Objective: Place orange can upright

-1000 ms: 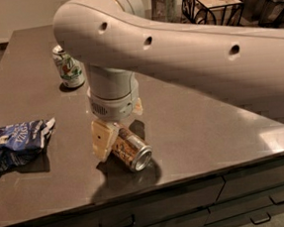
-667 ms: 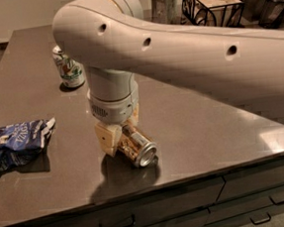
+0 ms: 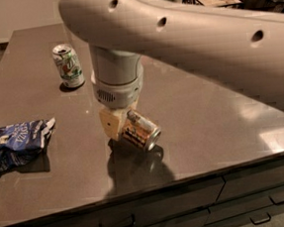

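I had the gripper [image 3: 127, 128] pinching the orange can [image 3: 142, 133] just over the countertop [image 3: 206, 110] near its front edge, can tipped sideways, silver end facing the camera. Figured I should roll the wrist until it stood vertical, then lower gently before releasing.

orange can [image 3: 139, 130] now lifted off table [image 3: 207, 124], tilted; jaws clamping it rose above table front-centre.
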`<action>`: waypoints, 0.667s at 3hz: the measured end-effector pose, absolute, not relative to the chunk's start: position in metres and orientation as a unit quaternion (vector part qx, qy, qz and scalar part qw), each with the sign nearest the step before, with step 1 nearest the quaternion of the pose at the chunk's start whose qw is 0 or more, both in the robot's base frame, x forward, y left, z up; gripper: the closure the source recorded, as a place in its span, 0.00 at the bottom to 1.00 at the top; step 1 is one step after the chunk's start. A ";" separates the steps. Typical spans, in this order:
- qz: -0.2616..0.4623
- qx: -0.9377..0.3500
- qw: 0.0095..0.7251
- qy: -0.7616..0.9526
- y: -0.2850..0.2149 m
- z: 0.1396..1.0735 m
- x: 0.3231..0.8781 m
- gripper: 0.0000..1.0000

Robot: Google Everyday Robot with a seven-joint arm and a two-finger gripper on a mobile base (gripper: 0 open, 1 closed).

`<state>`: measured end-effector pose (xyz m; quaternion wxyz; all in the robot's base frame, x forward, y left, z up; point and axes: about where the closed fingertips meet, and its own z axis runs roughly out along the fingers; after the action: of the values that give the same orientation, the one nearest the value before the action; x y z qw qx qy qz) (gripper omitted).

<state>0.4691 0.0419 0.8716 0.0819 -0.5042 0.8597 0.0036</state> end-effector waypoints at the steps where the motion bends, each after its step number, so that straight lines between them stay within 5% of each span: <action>1: 0.003 -0.517 0.131 0.846 0.035 0.907 0.500 1.00; 2: 0.018 -0.537 0.183 0.823 0.025 0.929 0.509 1.00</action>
<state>0.5089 0.0249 0.9291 0.1833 -0.5371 0.8231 0.0185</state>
